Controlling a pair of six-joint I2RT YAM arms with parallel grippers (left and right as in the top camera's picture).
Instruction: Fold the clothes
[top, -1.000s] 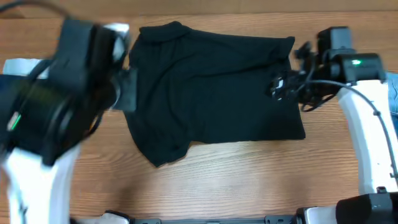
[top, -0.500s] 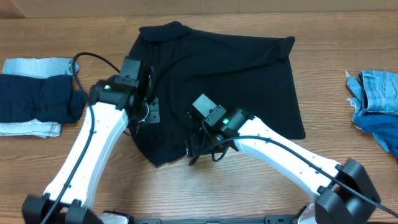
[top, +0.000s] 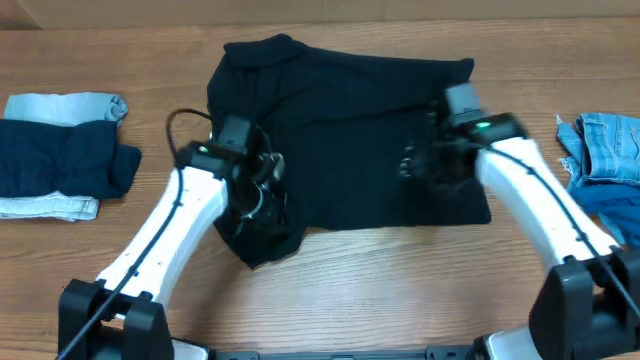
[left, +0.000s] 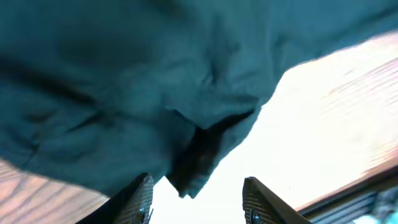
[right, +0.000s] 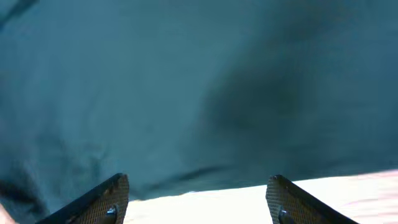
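Two wrist views, like overhead, show left end effector (left: 198, 182) and right end effector (right: 198, 179) released over black garment (top: 350, 130).

Matt blk cloth garment (top: 350, 140), wood-grain table (top: 400, 290)

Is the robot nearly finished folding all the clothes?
Not yet. The navy piece at the left looks folded, lying on a pale one. The black shirt lies with only its far side folded over. The left pincer and right pincer are open above it, gripping nothing. The denim at the right edge is a crumpled heap, so that is left too.
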